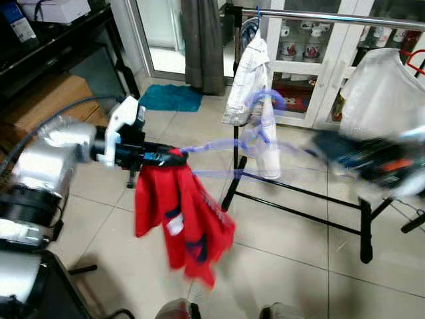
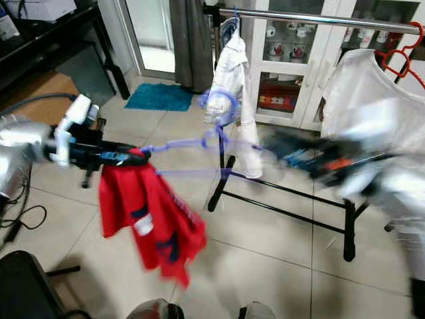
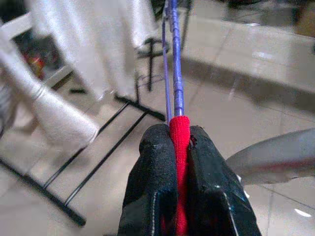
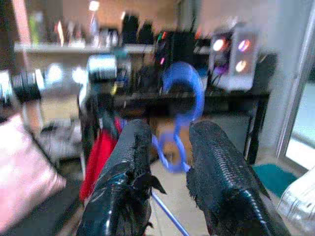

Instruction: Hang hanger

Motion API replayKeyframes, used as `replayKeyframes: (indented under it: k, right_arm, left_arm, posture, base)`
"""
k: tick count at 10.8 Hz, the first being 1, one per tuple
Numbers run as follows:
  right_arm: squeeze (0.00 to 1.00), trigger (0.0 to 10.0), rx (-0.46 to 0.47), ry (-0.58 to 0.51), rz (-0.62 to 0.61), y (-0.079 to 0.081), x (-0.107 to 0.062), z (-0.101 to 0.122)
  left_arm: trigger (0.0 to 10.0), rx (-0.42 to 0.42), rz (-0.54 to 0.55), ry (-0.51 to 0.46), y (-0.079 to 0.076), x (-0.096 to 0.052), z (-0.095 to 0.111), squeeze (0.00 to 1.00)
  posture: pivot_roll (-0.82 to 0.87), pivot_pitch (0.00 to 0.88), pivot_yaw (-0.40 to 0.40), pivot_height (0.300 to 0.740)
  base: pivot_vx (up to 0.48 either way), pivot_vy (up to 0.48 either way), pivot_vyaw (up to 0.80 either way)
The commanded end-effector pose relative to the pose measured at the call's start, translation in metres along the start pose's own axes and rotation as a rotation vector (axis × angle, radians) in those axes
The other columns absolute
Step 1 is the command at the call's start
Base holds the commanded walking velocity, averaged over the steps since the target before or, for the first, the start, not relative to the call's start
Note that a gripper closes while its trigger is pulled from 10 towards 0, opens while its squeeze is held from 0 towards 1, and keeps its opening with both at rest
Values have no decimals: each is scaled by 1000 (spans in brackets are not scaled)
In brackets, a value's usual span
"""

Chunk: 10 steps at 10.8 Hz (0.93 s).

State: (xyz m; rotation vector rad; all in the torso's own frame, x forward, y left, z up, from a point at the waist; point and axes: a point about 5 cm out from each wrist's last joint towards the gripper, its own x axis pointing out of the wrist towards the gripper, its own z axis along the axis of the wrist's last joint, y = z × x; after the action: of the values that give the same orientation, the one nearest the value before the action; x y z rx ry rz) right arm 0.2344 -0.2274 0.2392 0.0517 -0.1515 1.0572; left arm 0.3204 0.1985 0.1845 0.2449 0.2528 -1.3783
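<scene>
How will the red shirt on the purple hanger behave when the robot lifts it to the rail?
The red shirt hangs limp, so probably floppy and swinging. The thin purple hanger, clamped at one end by the left hand, may tilt or flex.

Bright, even indoor light with soft floor glare; the right gripper (image 1: 325, 147) smears into motion blur.
</scene>
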Motion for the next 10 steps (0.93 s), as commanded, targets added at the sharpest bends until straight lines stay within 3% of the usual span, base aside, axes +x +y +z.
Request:
replayKeyframes:
  k: [1,2,3,4,5,7,8,10]
  right_arm:
    - [1000,10000,25,-60,12,6,-1,7]
    - [1000,10000,54,-80,15,12,0,5]
    - [1000,10000,133,4,48,34,9,-18]
    - [1000,10000,206,121,66,51,20,-42]
    - [1000,10000,222,171,42,55,23,-54]
    - [1000,10000,237,275,-136,48,34,-93]
    - [1000,10000,301,247,-327,31,42,-112]
    - [1000,10000,330,213,-363,27,46,-123]
  left_arm:
    - [0,37,95,1,6,-3,-2,0]
    - [0,32,158,-56,10,-1,-1,0]
    - [0,25,258,-206,19,7,15,0]
    - [0,25,250,-316,21,9,30,0]
    - [0,29,216,-358,20,10,37,0]
    - [0,27,100,-430,14,12,53,0]
    - [0,5,3,-430,7,7,53,0]
    - [0,-29,-97,-422,-4,10,54,0]
  posture:
    - [-135,0,123,740]
    - [-148,0,131,740]
    - [-167,0,139,740]
    - [-186,0,145,740]
    - [-190,0,144,740]
    - [-177,0,127,740]
    - [-168,0,122,740]
    - [-149,0,117,740]
  base:
    - [0,0,0]
    - [0,0,0]
    - [0,0,0]
    - [0,0,0]
    - [0,0,0]
    - [0,0,0]
    - [0,0,0]
    - [0,0,0]
